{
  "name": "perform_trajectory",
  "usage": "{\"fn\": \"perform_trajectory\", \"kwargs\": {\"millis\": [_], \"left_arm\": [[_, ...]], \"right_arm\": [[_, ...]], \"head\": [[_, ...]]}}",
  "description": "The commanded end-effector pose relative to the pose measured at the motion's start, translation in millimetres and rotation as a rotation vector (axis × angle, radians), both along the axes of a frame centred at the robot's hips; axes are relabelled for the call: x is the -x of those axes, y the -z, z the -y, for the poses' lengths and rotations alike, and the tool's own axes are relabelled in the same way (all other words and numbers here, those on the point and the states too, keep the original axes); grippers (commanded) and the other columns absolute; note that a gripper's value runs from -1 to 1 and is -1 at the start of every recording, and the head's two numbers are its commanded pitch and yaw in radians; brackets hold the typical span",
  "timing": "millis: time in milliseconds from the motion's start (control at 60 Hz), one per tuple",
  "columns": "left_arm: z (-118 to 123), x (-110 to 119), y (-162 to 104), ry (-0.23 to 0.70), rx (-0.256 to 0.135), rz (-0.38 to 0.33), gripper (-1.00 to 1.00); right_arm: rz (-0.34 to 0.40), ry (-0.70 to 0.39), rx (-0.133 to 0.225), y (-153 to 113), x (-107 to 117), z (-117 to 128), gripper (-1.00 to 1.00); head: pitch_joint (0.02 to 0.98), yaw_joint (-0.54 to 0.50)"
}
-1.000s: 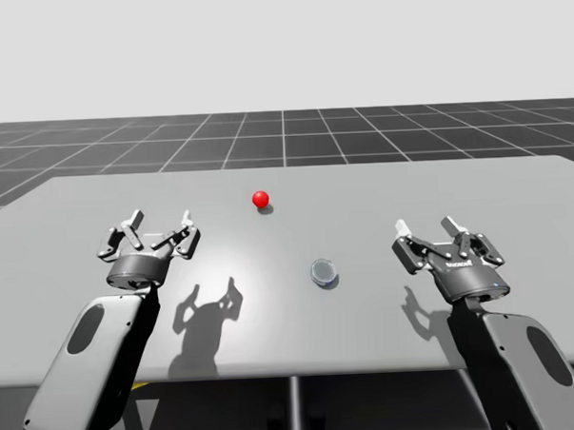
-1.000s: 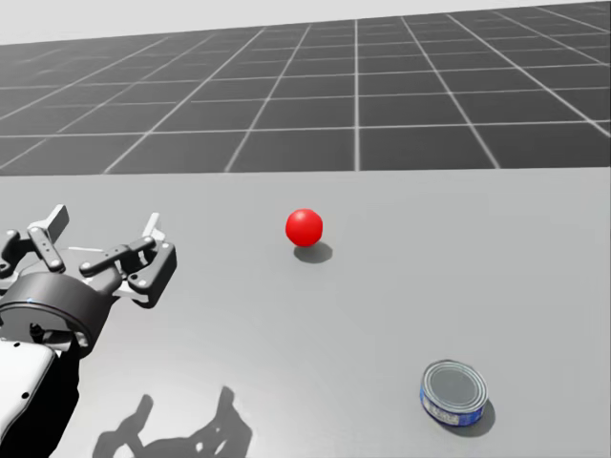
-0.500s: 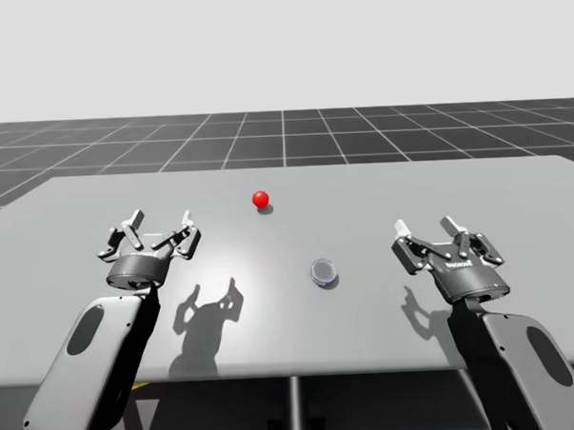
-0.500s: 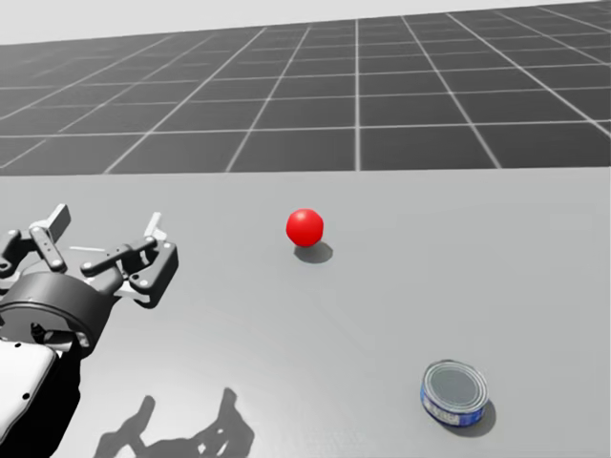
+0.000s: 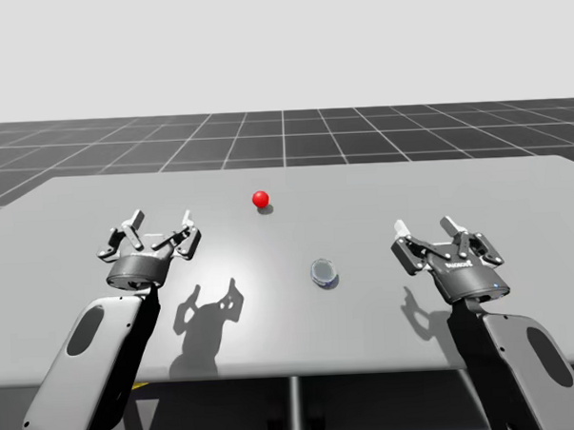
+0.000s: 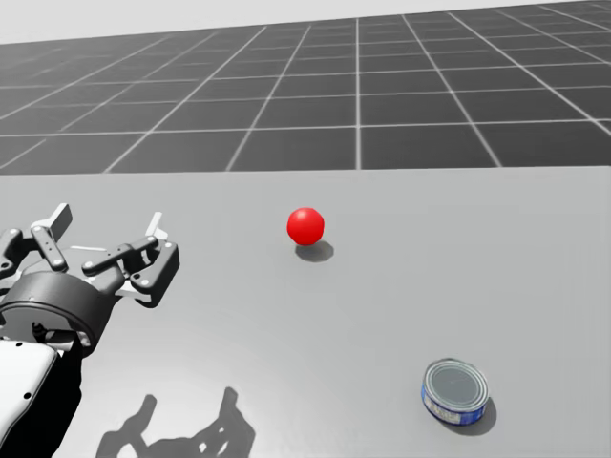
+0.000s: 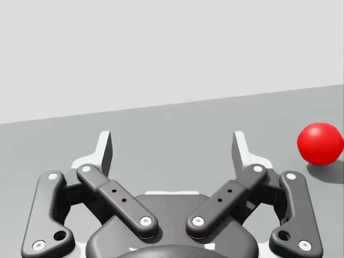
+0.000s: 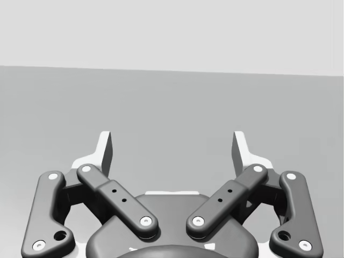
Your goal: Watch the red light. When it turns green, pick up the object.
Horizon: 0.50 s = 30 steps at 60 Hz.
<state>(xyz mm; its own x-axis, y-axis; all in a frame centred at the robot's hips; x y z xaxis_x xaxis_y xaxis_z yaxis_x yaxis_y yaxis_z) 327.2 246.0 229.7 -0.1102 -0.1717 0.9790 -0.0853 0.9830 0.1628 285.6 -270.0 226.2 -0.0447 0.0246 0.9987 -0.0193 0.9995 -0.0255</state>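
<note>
The light is a red ball (image 5: 261, 199) (image 6: 305, 225) resting on the grey table toward its far middle; in the left wrist view the red ball (image 7: 320, 143) lies ahead of and to the right of that gripper. A short round can (image 5: 323, 271) (image 6: 455, 390) with a blue side and a silvery lid stands upright near the table's middle. My left gripper (image 5: 157, 224) (image 6: 105, 224) (image 7: 173, 149) hovers open at the left, well apart from both. My right gripper (image 5: 427, 229) (image 8: 173, 149) is open at the right, with bare table between its fingers.
The grey table (image 5: 515, 195) stretches wide around the can and ball, its front edge just behind my forearms. Beyond its far edge lies a dark gridded floor (image 6: 382, 86).
</note>
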Motion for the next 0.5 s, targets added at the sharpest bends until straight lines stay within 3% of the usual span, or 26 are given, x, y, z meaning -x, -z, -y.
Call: {"fn": "perform_trajectory", "kwargs": {"millis": [17, 500], "left_arm": [[0.1, -0.1, 0.2, 0.001, 0.0, -0.001, -1.0], [-0.5, -0.5, 0.0, 0.001, 0.002, -0.001, -1.0]], "right_arm": [[0.0, -0.001, 0.0, 0.0, 0.1, -0.2, -1.0], [-0.001, 0.0, 0.001, -0.2, -0.1, 0.2, -1.0]], "head": [[0.573, 0.12], [0.569, 0.11]]}}
